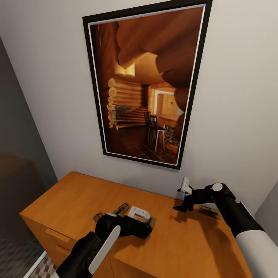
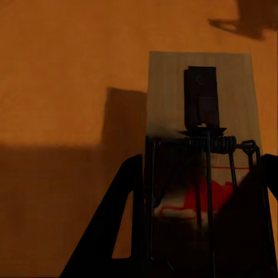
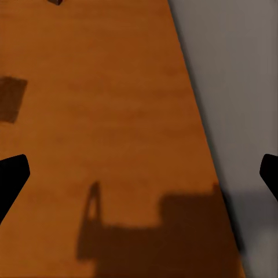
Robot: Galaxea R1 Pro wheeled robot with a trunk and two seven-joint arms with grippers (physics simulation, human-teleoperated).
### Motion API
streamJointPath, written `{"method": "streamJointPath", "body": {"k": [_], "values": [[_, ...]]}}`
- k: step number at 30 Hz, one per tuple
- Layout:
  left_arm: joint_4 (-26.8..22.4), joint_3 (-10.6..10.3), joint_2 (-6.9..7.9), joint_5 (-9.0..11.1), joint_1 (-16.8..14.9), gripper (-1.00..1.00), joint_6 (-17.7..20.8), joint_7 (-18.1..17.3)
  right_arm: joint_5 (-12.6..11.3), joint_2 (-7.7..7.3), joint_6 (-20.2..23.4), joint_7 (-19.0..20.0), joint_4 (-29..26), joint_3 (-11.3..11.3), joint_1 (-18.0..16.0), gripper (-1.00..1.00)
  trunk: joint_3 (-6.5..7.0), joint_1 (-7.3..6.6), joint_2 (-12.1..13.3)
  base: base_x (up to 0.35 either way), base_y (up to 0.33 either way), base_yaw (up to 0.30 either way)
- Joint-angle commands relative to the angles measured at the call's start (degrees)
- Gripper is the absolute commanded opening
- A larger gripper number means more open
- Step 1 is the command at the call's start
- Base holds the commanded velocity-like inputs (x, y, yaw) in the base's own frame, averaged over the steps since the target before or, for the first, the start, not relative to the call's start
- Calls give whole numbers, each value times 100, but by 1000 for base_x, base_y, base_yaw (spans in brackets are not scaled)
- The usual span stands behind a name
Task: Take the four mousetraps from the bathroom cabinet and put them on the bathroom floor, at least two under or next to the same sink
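Note:
The cabinet (image 1: pixel 73 200) is an orange-brown sideboard, and I look down on its top. My left gripper (image 1: pixel 148 227) is low on the top, its dark fingers (image 2: pixel 116 231) tight along both long sides of a wooden mousetrap (image 2: pixel 200 87) with a spring and a red mark; the jaws look shut on it. Two more mousetraps (image 1: pixel 122 208) (image 1: pixel 98 216) lie just left of that hand. Another mousetrap (image 1: pixel 208 211) lies by the wall at the right. My right gripper (image 1: pixel 181 204) hovers beside it, open (image 3: pixel 145 174), over bare wood.
A large black-framed picture (image 1: pixel 146 85) hangs on the grey wall behind the cabinet. A drawer front with a bar handle (image 1: pixel 56 233) faces me. A strip of patterned floor tile (image 1: pixel 42 266) shows at the lower left, past the cabinet's corner.

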Motion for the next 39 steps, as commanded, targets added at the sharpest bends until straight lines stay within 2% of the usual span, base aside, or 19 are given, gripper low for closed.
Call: {"method": "streamJointPath", "body": {"k": [1, 6, 12, 15, 27, 33, 39], "values": [[-79, -12, -4, -2, -6, -100, 27, 126, 4, -4, 60, 17, -9, 10, -5, 100, -14, 4, -13, 0, 0, 0], [-315, -25, -13, 0, -6, -100, 70, 297, 4, -4, 60, 15, -9, 10, -5, 100, -14, 4, -13, 0, 0, 0], [-746, -27, -20, -5, -6, -100, 469, 343, 4, -4, 60, 12, -9, 10, -5, 100, -14, 4, -13, 0, 0, 0], [-1042, -23, -12, -19, -6, -100, 566, 363, 4, -8, 60, -118, -5, 3, -5, 100, -14, 4, -13, 0, 0, 0], [-1179, -28, -17, -28, -6, -100, 603, 386, 51, -56, 68, -290, 8, 9, -5, 100, -14, 4, -13, 0, 0, 0], [-1171, -18, 61, -8, -6, -100, 592, 381, 171, -69, 68, -299, 46, 16, -5, 100, -14, 4, -13, 0, 0, 0], [-1167, -15, 138, -19, -6, -100, 570, 384, 193, -66, 69, -312, 48, 18, -5, 100, -14, 4, -13, 0, 0, 0]]}}
